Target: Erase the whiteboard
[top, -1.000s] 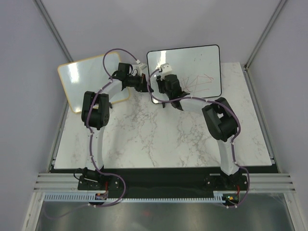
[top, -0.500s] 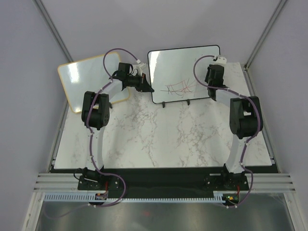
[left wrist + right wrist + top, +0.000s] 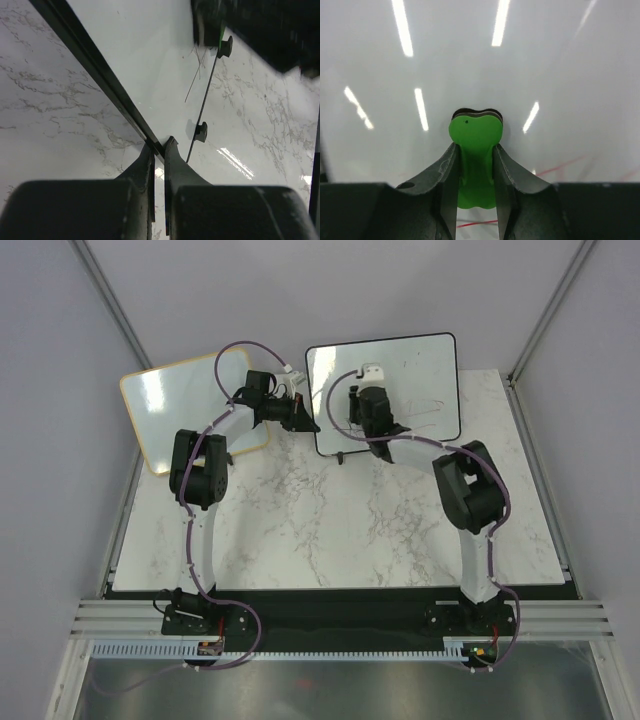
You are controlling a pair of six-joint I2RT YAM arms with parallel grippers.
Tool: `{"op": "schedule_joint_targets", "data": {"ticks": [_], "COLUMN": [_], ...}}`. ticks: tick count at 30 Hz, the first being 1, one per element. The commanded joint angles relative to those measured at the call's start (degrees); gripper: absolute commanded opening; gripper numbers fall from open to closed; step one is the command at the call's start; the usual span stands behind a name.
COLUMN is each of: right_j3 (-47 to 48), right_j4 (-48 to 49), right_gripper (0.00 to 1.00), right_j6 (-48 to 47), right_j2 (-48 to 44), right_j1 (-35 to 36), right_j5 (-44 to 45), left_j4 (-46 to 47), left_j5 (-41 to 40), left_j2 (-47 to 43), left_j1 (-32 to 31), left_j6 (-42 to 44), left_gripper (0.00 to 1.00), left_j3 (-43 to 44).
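Now, whiteboard [image 3: 420,370] upright at the far side of the desk [image 3: 300,530], left hand [image 3: 159,147] clamped on its left frame edge, right hand [image 3: 474,146] clenched around a green eraser [image 3: 475,132] set against the board's face, red lines [image 3: 560,165] beside it.

Open table [image 3: 300,530] in front; whiteboard [image 3: 425,365] and wood-framed board [image 3: 165,405] block the back.

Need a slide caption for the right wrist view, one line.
Right jaws hold a green eraser against the whiteboard, red strokes visible low and right.
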Motion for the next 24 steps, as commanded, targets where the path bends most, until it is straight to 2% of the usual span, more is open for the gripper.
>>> {"op": "schedule_joint_targets", "data": {"ticks": [1,5,8,11,17,19,20,24], "right_j3": [1.66,3.51,2.91,-0.68,-10.53,-11.51,-11.51,-7.65], "right_j4": [-0.2,-0.29,-1.43,-1.61,-1.69,-2.05,-1.7,-4.24], "right_gripper": [0.0,0.0,0.0,0.0,0.0,0.0,0.0,0.0], "right_j6": [2.11,4.57,4.57,6.33,14.85,16.17,16.61,16.26], "right_j2": [4.76,6.53,6.18,3.72,-3.31,-4.28,-4.37,-2.36], "right_j1": [5.87,6.76,5.88,2.64,-8.87,-11.95,-13.7,-13.72], "right_j5": [-4.46,-3.59,0.54,4.05,9.42,9.95,6.64,4.6], "left_j4": [3.03,2.95,2.86,2.95,2.95,2.86,2.94,2.86], "left_j5": [-4.27,-4.01,-4.01,-3.83,-3.75,-3.75,-3.75,-3.83], "left_j2": [-1.64,-1.72,-1.72,-1.72,-1.72,-1.72,-1.64,-1.72], "left_j1": [-0.61,-0.61,-0.52,-0.52,-0.43,-0.34,-0.43,-0.34], "left_j6": [8.49,8.58,8.58,8.4,8.4,8.32,8.23,8.23], "left_gripper": [0.02,0.02,0.02,0.02,0.02,0.02,0.02,0.02], "left_j3": [0.63,0.54,0.54,0.63,0.63,0.63,0.71,0.71]}}
